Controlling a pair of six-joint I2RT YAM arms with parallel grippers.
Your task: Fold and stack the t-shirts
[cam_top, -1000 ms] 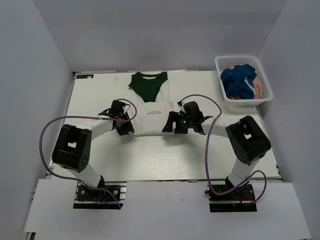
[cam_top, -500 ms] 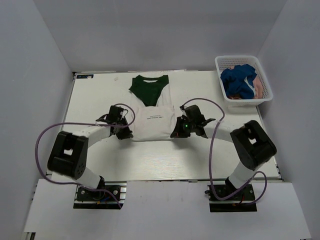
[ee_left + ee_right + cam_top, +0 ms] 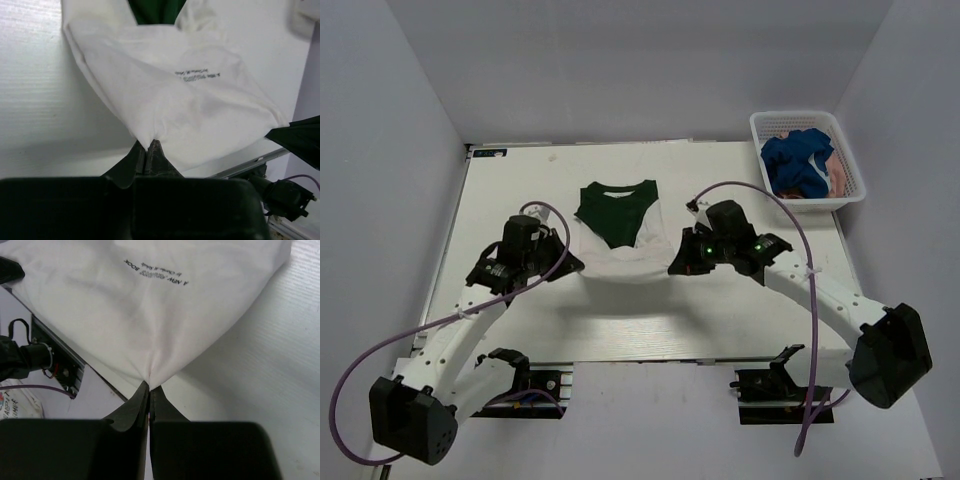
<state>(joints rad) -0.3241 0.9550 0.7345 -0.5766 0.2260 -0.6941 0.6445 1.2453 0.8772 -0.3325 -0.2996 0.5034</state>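
Over the last second both pairs of fingers are going from open beside the shirt (image 3: 620, 258) to fully shut on it. The left fingers (image 3: 148, 154) are pinching the left corner of the near hem. The right fingers (image 3: 146, 396) are pinching the right corner, and the cloth is bunching into a small peak at each tip. The arms are also rising out of their low, tucked pose. The hem is now hanging off the desk (image 3: 520, 180) between the two grips, sagging in the middle and throwing a shadow below it at the centre of the top frame.

I am reading this as the grasp being done and the fold beginning. The likely next move is carrying the hem toward the collar.

The shirt is lying at the middle of the top frame with its long axis running up and down the picture. The collar is pointing to the upper edge and the lifted hem to the lower edge. The collar end is looking flat on the desk. The dark green patch there is the shirt's own upper part around the collar.

The blue shirt (image 3: 798, 160) and pink shirt (image 3: 835, 176) are sitting crumpled in the basket (image 3: 798, 114) at the upper right, well apart from the arms.
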